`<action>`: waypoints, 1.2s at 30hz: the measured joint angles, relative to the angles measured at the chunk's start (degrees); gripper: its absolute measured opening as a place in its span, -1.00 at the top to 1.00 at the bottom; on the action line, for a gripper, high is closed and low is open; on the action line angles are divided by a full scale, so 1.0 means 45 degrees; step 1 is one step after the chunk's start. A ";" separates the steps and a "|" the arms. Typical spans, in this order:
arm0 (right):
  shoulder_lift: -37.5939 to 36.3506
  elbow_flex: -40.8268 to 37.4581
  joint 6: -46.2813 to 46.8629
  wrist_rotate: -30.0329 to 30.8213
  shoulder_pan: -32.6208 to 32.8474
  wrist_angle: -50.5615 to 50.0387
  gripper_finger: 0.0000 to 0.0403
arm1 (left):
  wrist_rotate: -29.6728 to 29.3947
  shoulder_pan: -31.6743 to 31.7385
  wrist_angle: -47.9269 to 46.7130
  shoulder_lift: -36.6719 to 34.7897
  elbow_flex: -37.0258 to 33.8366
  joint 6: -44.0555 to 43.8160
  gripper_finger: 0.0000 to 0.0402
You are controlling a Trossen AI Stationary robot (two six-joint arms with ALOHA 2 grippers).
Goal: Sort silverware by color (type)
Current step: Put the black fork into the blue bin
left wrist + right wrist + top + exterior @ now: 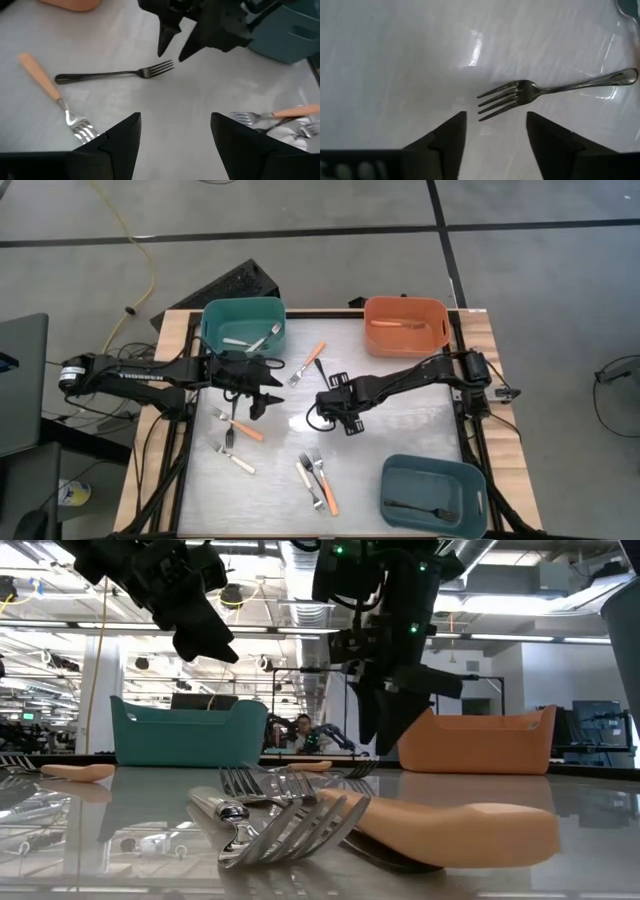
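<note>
An all-black fork [555,89] lies flat on the white table, its tines [159,67] toward my right gripper [495,134]. That gripper hangs open, pointing steeply down, just above the table beside the tines, nothing between its fingers [385,720]. My left gripper [175,145] hovers open in front of the teal bin [243,320], over the table's left middle [262,395]. Orange-handled forks [311,362] [243,428], a cream-handled fork [237,459] and several more forks [318,481] lie loose on the table.
The teal bin at the far left holds a white-handled fork [250,340]. An orange bin [405,325] at the far right holds an orange-handled fork. A blue-grey bin [433,495] at the near right holds a black fork. Both arms reach toward the table's middle.
</note>
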 joint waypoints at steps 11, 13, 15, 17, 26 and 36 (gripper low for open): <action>0.0261 -0.0819 -0.0004 -0.0387 -0.0132 0.1485 -0.31 | -0.1164 0.0001 -0.0013 0.0000 0.0000 0.0234 -0.12; 0.0243 -0.0977 0.0042 -0.0082 -0.0122 0.1857 -0.31 | -0.1267 0.0006 -0.0013 0.0000 0.0000 0.0441 -0.12; 0.0236 -0.1255 0.0155 0.0491 -0.0118 0.2451 -0.30 | -0.1317 0.0006 -0.0013 0.0000 0.0003 0.0617 -0.12; 0.0237 -0.1513 0.0145 0.0669 -0.0122 0.2914 -0.28 | -0.1364 0.0006 -0.0013 0.0000 0.0004 0.0666 -0.12; 0.0231 -0.1729 0.0392 0.1027 -0.0121 0.3492 0.15 | -0.1644 0.0011 -0.0018 0.0000 0.0005 0.0680 -0.12; -0.0209 -0.1686 0.0387 0.2728 0.0177 0.2762 0.85 | -0.1640 0.0011 -0.0034 0.0000 0.0005 0.0681 -0.12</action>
